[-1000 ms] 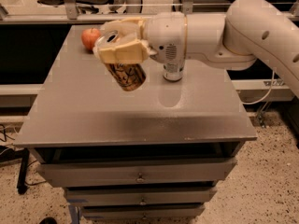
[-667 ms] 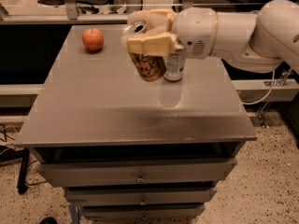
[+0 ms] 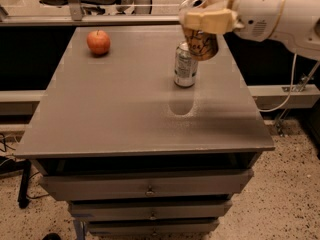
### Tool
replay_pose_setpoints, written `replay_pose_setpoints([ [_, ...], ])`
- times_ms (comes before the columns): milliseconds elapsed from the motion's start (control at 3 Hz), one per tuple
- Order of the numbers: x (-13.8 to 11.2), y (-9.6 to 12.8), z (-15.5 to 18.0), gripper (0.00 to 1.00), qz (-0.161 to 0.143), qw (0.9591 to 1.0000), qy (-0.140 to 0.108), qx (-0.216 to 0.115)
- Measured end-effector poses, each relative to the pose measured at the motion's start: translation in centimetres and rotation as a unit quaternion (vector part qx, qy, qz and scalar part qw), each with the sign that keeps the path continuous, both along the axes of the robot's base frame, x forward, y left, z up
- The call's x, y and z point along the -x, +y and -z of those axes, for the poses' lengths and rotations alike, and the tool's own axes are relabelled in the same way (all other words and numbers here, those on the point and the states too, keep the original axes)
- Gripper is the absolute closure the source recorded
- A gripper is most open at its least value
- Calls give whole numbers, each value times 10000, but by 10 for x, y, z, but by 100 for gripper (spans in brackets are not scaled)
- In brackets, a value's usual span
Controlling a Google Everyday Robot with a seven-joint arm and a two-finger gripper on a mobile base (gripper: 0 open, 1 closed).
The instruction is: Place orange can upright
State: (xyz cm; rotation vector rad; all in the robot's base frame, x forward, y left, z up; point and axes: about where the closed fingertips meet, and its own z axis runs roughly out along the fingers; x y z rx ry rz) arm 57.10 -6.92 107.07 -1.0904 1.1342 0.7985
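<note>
The orange can (image 3: 201, 43) is a shiny golden-orange drink can with dark markings and a silver top. My gripper (image 3: 207, 13) is shut on its upper part and holds it tilted in the air, above the far right part of the grey table (image 3: 120, 109). The can hangs just right of and above a silver-grey can (image 3: 184, 66) that stands upright on the table. My cream fingers (image 3: 206, 20) cover the orange can's upper side.
A red apple (image 3: 98, 42) lies at the table's far left. Drawers (image 3: 150, 189) sit under the table's front edge. The white arm (image 3: 280, 16) reaches in from the right. A dark shelf and chair legs stand behind the table.
My gripper has carried the orange can to the right and up, from left of the silver-grey can to just right of it. The silver-grey can, partly hidden before, now shows more fully.
</note>
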Motion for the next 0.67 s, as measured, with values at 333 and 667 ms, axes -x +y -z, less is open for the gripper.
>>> replay_pose_setpoints([
  [333,-26,-49,-6,100,395,9990,-158,-111],
  [667,-49,-73,-2,100,451,9981,-309,-281],
])
